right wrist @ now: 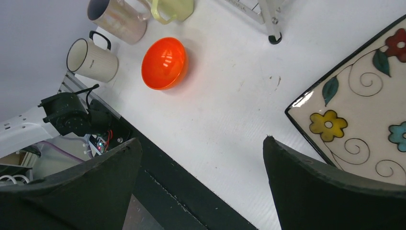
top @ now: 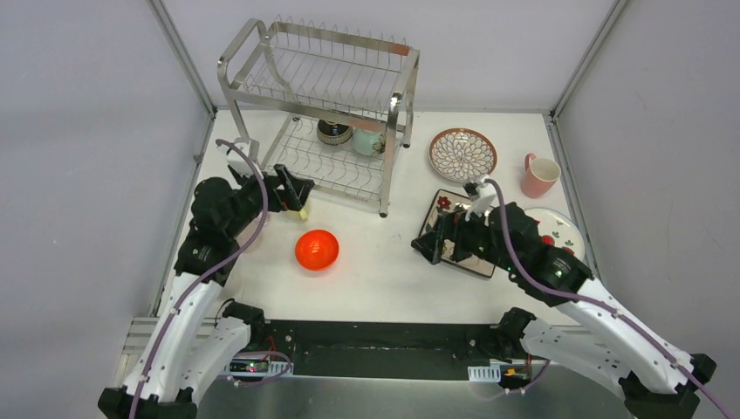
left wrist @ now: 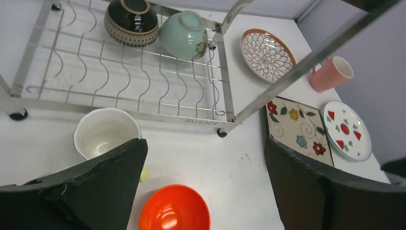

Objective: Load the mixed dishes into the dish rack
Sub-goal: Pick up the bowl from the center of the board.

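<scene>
Top view: the left pincer (top: 299, 199) hangs wide and empty at the lower front of the dish rack (top: 323, 72), with the orange bowl (top: 316, 249) nearby on the bench (top: 384, 266).

Left wrist: the bowl lies low between the spread jaws. Pinching its rim, one finger inside, looks best.

Right wrist: the right pincer (right wrist: 201, 141) is wide and empty, just beside the square floral plate (right wrist: 364, 110).

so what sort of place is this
Probably a robot lab bench, not a kitchen: a white table boxed in by plain panels, left arm and right arm bolted at its edge.
</scene>
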Motion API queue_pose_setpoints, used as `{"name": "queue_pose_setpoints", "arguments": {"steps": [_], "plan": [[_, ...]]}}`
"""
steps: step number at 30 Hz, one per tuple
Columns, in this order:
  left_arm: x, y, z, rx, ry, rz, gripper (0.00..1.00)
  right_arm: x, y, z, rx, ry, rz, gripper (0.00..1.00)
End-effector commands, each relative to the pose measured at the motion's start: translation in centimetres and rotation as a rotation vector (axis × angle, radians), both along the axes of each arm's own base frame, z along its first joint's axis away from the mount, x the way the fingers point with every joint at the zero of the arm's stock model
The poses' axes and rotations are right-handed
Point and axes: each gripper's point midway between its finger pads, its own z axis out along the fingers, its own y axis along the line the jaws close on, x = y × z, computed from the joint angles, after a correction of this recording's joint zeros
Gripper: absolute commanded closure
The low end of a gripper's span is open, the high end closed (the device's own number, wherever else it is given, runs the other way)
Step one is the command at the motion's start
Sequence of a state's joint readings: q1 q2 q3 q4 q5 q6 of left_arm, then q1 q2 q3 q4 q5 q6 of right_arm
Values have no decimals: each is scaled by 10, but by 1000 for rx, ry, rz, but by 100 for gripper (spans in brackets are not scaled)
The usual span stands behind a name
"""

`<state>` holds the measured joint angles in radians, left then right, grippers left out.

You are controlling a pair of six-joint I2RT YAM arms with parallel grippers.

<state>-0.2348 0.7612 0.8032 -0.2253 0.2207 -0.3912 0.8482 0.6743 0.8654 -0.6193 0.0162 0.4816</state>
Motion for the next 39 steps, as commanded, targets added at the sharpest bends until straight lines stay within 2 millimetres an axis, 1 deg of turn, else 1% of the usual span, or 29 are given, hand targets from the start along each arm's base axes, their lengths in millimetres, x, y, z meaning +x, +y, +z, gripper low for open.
{"name": "queue_pose_setpoints", "arguments": {"steps": [1,3,5,6,8,11,16,17,18,19,20,21,23,24,26,28,30,33,36,37,39], "plan": [[-36,-14,8,162,-147,-206,1,11,33,15,75,-20,69,0],[-52,-27,6,195,-197,-320,1,17,43,13,74,-21,81,0],[-59,-32,0,169,-182,-345,1,24,54,11,71,-17,87,0],[-56,-28,-3,129,-144,-298,1,27,59,9,65,-12,91,0],[-50,-21,-6,68,-79,-221,1,32,66,5,11,-62,132,0],[-49,-15,-3,105,-56,-199,1,33,83,4,25,-75,160,0],[-47,9,-8,154,-2,-64,1,28,114,6,83,-122,225,0],[-48,13,-9,168,1,-47,1,59,101,3,-66,-319,141,0],[-49,17,-11,182,17,-26,1,69,101,4,-116,-403,139,0],[-48,24,-12,194,24,11,1,68,107,0,-129,-420,175,0],[-47,31,-12,203,31,50,1,64,114,-5,-140,-424,231,2],[-46,38,-12,216,38,91,1,54,128,-14,-141,-416,332,6],[-47,50,-11,232,46,152,1,43,145,-23,-147,-419,460,16],[-47,56,-10,238,46,184,1,39,154,-25,-143,-431,512,21],[-48,59,-9,247,45,200,1,35,170,-31,-146,-450,578,32],[-48,58,-9,251,40,190,1,33,182,-39,-161,-464,624,39],[-50,55,-8,264,32,168,3,32,193,-50,-188,-476,658,41],[-51,59,-7,279,28,181,4,32,208,-65,-242,-510,690,44],[-52,63,-7,289,27,201,4,30,222,-80,-292,-536,731,45],[-52,63,-6,292,26,203,4,29,227,-88,-312,-540,751,45],[-52,64,-6,295,26,205,4,26,237,-96,-337,-559,782,45]]}}
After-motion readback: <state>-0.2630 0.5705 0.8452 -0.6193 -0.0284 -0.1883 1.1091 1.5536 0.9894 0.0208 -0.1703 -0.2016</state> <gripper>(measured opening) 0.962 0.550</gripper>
